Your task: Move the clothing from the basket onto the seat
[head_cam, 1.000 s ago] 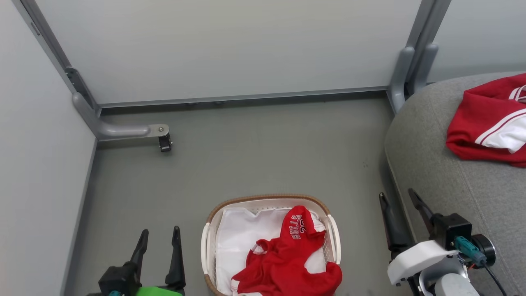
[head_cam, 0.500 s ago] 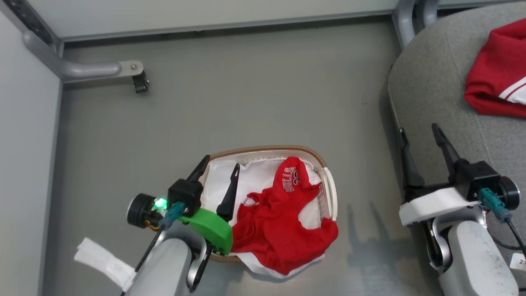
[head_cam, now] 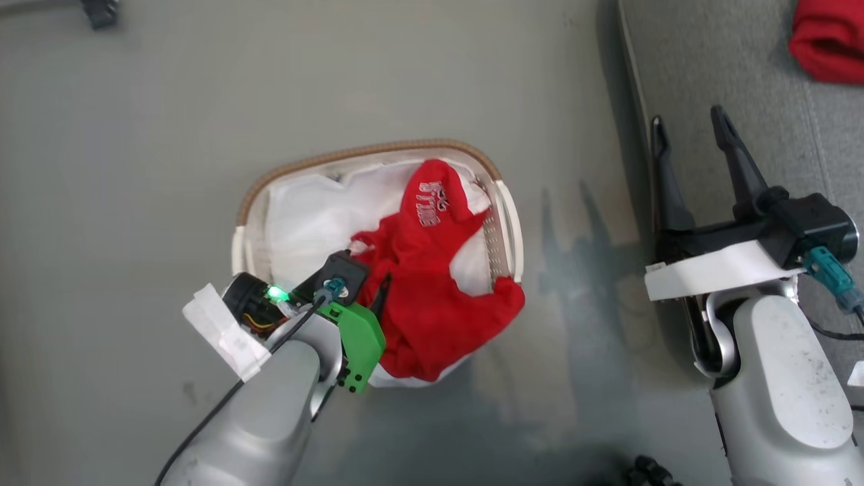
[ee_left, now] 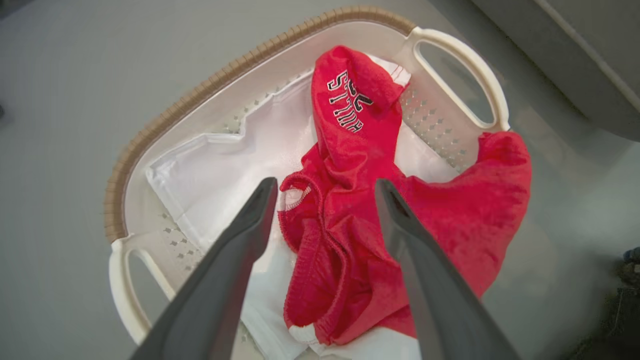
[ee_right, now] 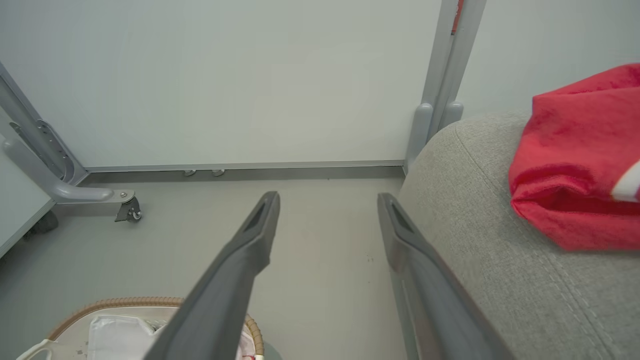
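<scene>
- Now my left gripper [ee_left: 326, 185] has swung from beside the basket [head_cam: 364, 150] to just over the jersey [ee_left: 345, 200], jaws wide, holding nothing.
- The jersey lies in the basket, one end spilling over the rim.
- The other garment [head_cam: 827, 40] already sits on the seat [head_cam: 742, 81].
- My right gripper [head_cam: 688, 117] hangs open and empty at the seat's edge.
- I judge the grab comes next.

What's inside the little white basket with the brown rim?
A crumpled red fabric garment with white lettering lies on a plain white liner sheet, one end spilling over the brown woven rim of the white perforated plastic basket. Whatever lies beneath the red cloth is covered.
</scene>
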{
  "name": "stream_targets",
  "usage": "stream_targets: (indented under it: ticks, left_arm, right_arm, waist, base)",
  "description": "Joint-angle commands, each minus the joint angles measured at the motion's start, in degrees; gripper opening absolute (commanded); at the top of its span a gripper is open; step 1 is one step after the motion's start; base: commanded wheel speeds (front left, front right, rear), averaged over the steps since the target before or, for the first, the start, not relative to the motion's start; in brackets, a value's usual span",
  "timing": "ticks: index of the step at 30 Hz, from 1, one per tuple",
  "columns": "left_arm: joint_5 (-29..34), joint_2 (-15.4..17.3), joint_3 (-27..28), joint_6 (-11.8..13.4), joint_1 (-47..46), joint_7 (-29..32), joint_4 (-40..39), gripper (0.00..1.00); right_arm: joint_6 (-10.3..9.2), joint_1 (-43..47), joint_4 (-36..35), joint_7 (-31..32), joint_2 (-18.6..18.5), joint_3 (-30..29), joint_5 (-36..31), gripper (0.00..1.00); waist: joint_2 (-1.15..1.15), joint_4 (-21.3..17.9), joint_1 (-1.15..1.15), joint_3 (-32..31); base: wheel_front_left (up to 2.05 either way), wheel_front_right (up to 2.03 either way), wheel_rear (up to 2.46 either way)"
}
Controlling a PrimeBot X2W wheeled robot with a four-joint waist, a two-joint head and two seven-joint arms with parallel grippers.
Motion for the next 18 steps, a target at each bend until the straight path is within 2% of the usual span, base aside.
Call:
stream_targets:
  ticks: [1, 6, 15, 18]
  left_arm:
    - [0.92, 0.56, -0.34, -0.04, -2.28, 0.13, 1.55, 1.0]
    - [0.67, 1.28, -0.07, 0.89, -6.2, 0.31, 7.0, 1.0]
    - [-0.43, 2.16, 0.55, 0.52, -12.74, -0.41, 12.92, 1.0]
    - [-0.74, 2.48, 0.76, 1.46, -14.01, -0.48, 14.51, 1.0]
  right_arm:
    - [-0.08, -0.95, -0.6, -0.27, -0.08, 0.6, 0.53, 1.0]
    - [-0.08, -1.73, -1.81, -0.27, -0.06, 2.08, 1.81, 1.0]
    - [-0.08, -3.52, -3.0, -0.28, -0.08, 2.46, 3.12, 1.0]
    - [-0.08, -3.66, -3.31, -0.28, -0.08, 2.55, 3.53, 1.0]
  waist:
    - [0.0, -6.5, 0.0, 9.3]
    - [0.0, -8.48, 0.0, 13.48]
    - [0.0, -10.81, 0.0, 19.28]
    - [0.0, -11.1, 0.0, 20.29]
  base:
    - [0.0, 0.0, 0.0]
    - [0.0, 0.0, 0.0]
    - [0.0, 0.0, 0.0]
    - [0.0, 0.0, 0.0]
